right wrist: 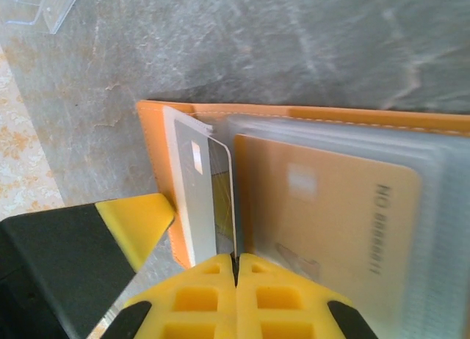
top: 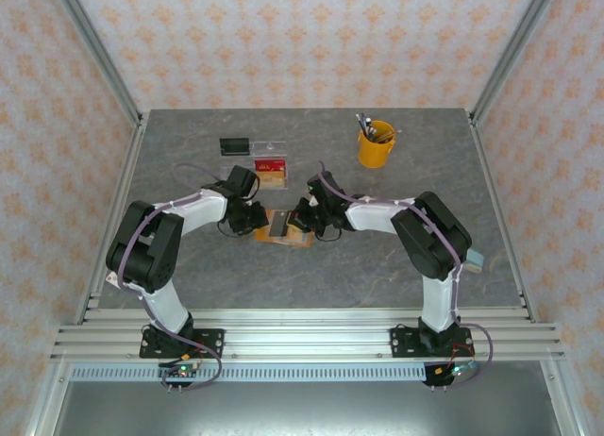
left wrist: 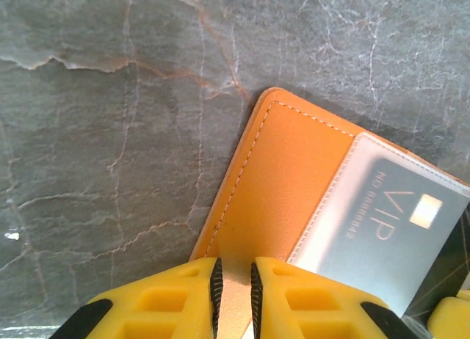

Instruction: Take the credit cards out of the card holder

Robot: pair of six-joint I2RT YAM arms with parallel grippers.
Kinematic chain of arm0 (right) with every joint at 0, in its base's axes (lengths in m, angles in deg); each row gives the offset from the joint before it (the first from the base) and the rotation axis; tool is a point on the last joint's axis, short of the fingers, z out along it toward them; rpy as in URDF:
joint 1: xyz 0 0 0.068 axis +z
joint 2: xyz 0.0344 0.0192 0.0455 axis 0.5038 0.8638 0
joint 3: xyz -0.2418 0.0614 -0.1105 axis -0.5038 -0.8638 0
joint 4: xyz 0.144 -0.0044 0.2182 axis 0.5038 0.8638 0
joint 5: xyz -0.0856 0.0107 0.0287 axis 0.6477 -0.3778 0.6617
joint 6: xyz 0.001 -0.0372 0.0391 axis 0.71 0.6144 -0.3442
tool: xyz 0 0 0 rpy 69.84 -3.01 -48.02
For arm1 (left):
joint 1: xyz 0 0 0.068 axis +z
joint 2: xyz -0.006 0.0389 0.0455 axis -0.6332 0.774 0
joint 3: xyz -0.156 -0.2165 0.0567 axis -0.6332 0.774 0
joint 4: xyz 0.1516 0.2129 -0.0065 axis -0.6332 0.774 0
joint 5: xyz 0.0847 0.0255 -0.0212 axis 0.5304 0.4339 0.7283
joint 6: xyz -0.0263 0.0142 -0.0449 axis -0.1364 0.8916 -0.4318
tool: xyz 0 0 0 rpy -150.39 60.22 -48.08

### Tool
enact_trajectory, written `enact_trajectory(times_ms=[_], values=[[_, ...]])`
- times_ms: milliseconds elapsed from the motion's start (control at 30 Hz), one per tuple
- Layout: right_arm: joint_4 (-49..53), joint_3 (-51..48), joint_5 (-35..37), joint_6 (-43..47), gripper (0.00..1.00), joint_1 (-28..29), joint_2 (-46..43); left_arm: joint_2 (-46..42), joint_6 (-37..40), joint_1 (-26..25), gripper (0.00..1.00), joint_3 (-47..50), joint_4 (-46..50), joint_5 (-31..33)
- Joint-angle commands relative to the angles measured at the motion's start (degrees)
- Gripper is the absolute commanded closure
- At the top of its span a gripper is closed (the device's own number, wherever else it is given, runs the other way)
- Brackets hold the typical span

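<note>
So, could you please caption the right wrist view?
Right gripper pinching a grey card inside the open card holder.

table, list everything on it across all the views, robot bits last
card holder: one, orange, open at table centre
grey card: one, in the holder's clear sleeve
gold card: one, in another clear sleeve
clear tray: one, behind the holder
black flat piece: one, in the tray's left part
red card: one, at the tray's front, a tan piece beside it
cup: one, yellow, back right, tools inside
table: one, grey marble
left end effector: yellow fingers, narrowly apart at the holder's cover
right end effector: yellow fingers, shut on the grey card's edge
</note>
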Motion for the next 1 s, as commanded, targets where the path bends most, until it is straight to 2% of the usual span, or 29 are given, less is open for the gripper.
enact_trajectory(times_ms=[0, 267, 467, 633, 867, 967], values=[[4.93, -1.28, 1.11, 2.93, 1.0, -0.97, -2.82, -1.08, -0.18, -0.11, 0.79, 0.72, 3.44, -0.26], [8.12, -1.59, 0.28, 7.19, 1.0, -1.63, -5.41, -4.41, 0.82, -0.11, 0.79, -1.9, 3.86, -1.89], [9.42, -1.05, -1.57, 9.91, 1.0, -1.81, -6.23, -5.49, -0.24, -0.36, 0.78, -0.87, -2.29, -9.5], [9.53, 0.38, -3.64, 10.57, 1.0, -1.81, -4.0, -2.98, 0.24, -2.33, 0.83, -1.89, -4.37, -12.89], [9.32, 0.82, -3.67, 10.92, 1.0, -1.89, -2.56, 2.02, 0.53, -3.09, 0.93, -3.34, -2.97, -12.05], [9.77, 0.91, -3.72, 11.56, 1.0, -2.06, -2.77, 4.27, 1.41, -3.09, 0.95, -4.37, 0.76, -8.62]])
